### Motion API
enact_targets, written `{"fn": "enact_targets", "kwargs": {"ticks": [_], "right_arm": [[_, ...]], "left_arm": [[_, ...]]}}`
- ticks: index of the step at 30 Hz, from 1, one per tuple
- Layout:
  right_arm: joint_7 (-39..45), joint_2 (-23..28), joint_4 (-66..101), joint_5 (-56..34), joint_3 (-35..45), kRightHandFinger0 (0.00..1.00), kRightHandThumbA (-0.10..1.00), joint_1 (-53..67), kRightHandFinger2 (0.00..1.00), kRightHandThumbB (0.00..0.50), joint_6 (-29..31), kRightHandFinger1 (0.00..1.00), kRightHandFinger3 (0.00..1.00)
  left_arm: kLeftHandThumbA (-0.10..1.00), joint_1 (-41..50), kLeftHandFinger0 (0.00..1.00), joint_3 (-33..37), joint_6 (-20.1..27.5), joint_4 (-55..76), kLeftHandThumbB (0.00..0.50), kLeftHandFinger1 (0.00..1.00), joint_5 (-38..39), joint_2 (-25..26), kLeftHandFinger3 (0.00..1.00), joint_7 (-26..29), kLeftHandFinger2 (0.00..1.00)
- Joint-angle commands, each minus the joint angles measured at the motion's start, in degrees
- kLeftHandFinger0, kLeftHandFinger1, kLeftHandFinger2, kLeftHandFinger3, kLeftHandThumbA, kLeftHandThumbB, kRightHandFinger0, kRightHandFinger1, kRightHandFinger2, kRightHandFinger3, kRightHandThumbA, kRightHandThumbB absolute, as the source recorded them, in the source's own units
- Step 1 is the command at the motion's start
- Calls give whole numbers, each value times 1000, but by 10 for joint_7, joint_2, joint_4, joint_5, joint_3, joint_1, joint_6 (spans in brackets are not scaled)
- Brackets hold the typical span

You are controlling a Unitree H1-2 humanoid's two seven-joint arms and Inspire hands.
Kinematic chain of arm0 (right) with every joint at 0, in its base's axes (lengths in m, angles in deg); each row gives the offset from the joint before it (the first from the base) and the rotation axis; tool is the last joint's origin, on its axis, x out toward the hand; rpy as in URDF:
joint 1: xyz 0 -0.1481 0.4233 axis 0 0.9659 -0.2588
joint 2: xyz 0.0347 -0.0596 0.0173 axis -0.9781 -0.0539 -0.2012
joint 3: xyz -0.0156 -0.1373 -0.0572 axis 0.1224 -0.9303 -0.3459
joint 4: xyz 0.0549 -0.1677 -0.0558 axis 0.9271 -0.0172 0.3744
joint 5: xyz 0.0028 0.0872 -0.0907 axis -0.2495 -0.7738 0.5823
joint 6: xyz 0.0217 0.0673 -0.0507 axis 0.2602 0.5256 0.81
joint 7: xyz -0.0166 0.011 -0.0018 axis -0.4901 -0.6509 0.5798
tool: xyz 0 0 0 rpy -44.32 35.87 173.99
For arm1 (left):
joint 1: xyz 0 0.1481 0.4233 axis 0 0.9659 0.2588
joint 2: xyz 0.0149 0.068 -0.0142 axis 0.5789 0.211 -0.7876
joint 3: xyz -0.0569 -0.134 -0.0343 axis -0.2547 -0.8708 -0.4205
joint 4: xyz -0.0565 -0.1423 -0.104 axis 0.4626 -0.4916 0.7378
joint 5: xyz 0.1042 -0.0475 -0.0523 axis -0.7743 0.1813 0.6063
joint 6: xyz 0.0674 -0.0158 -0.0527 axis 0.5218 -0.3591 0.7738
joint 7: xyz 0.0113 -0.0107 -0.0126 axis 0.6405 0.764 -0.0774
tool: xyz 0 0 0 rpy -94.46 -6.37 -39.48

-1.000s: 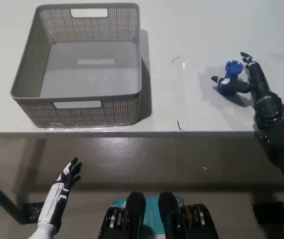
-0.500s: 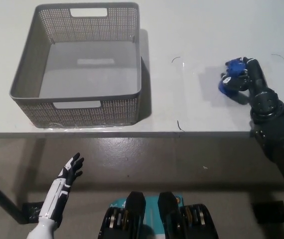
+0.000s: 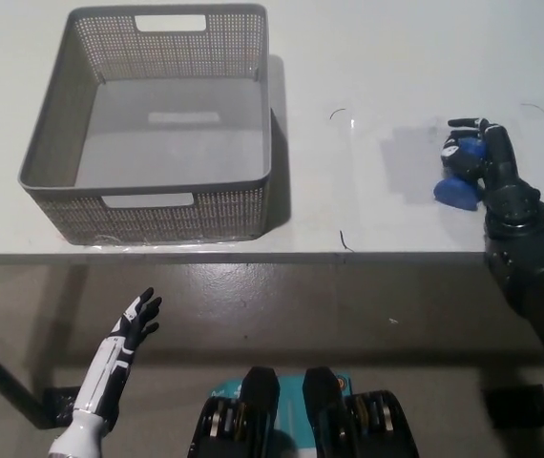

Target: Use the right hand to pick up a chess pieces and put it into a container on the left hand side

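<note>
The black right hand (image 3: 482, 157) has its fingers wrapped around the blue chess piece (image 3: 459, 181) at the right side of the white tabletop (image 3: 367, 76). The grey basket (image 3: 153, 124) sits well apart on the left. The white left hand (image 3: 131, 329) hangs below the tabletop edge, fingers spread, holding nothing.

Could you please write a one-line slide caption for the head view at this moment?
Black right hand closed around blue chess piece on white table; grey basket empty, white left hand open below.

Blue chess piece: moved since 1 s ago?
Yes. The blue chess piece, clasped in the right hand, shifted right, away from the basket, toward the table's right end.
</note>
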Motion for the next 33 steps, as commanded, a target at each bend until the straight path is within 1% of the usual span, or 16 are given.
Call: {"fn": "enact_targets", "kwargs": {"ticks": [1,5,9,12,13,16,18,21,25,26,27,29,30,31,32,33], "right_arm": [[-15,-4,18,-21,7,0,-100,-54,744,136,35,393,741],[-25,-11,26,-17,0,0,-100,-73,748,143,40,376,713],[-23,-23,46,-10,-11,0,-100,-96,649,124,58,278,705],[-22,-33,64,-8,-18,0,-100,-113,651,114,64,257,738],[-22,-35,66,-7,-20,0,-100,-116,652,109,65,255,749],[-32,-48,82,0,-30,0,-100,-133,612,130,77,253,649],[-32,-54,88,-3,-32,0,-100,-141,616,134,72,261,637],[-32,-71,97,1,-41,0,-100,-162,582,140,83,178,575],[-45,-89,101,11,-55,0,-100,-180,614,149,61,209,620],[-26,-107,97,-6,-47,0,-100,-193,633,121,71,229,647],[-23,-111,96,-11,-46,0,-100,-196,648,115,75,250,656],[-25,-127,94,-10,-48,0,-100,-203,628,116,78,241,623],[-23,-135,92,-10,-49,0,-100,-207,595,112,81,214,560],[-32,-147,87,-5,-54,0,-100,-214,593,118,84,209,537],[-40,-156,86,1,-59,0,-100,-217,599,134,82,211,538],[-41,-164,83,3,-62,0,-100,-221,637,145,78,223,577]], "left_arm": [[1000,-5,1000,-2,10,15,165,1000,11,7,1000,-5,1000],[1000,-5,1000,-2,14,12,152,1000,10,7,1000,-4,1000],[1000,-2,1000,-2,13,13,136,1000,8,6,1000,-3,1000],[1000,-2,1000,-1,20,11,131,1000,2,8,1000,-1,1000],[1000,-3,1000,-1,19,11,142,1000,2,8,1000,-1,1000],[1000,-1,1000,0,18,11,139,1000,6,8,1000,-4,1000],[1000,0,1000,0,13,13,147,1000,7,8,1000,-4,1000],[1000,-1,1000,0,15,12,144,1000,4,10,1000,-4,1000],[1000,-2,1000,0,17,12,149,1000,-1,10,1000,-2,1000],[1000,-3,1000,1,20,9,139,1000,-2,11,1000,-3,998],[1000,-3,1000,2,22,8,128,1000,-3,12,1000,-3,994],[1000,-1,1000,4,22,7,115,1000,-5,12,1000,-4,988],[1000,-1,1000,5,20,8,124,1000,-8,12,1000,-4,985],[1000,-2,1000,6,22,7,137,1000,-8,11,1000,-4,982],[1000,-2,1000,7,23,6,145,1000,-7,11,1000,-5,980],[1000,-2,1000,8,25,5,147,1000,-7,12,1000,-6,979]]}}
